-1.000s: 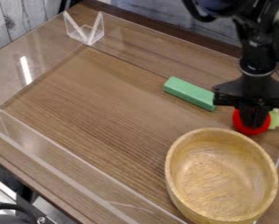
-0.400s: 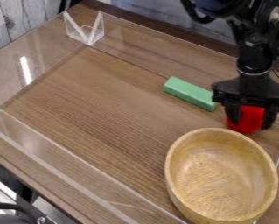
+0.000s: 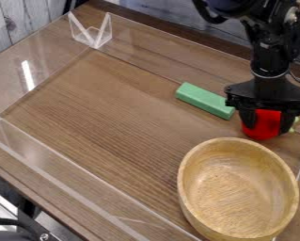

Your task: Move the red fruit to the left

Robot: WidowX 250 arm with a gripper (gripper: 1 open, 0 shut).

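The red fruit (image 3: 266, 121) sits on the wooden table at the right, just behind the bowl. My gripper (image 3: 266, 128) points down over it. Its two black fingers (image 3: 246, 117) hug the fruit's left and right sides, so only the red middle shows between them. The fruit's green top partly shows to the right of the right finger. The fruit still rests on the table surface.
A large wooden bowl (image 3: 191, 168) stands at the front right, close to the fruit. A green rectangular block (image 3: 204, 100) lies just left of the gripper. Clear plastic walls (image 3: 26, 75) ring the table, with a clear bracket (image 3: 90, 34) at the back left.
The gripper has sunk from just above the fruit, opened, and brought its fingers down around the fruit's sides. The fruit has shifted a little to the left and back; the block and bowl have stayed put.
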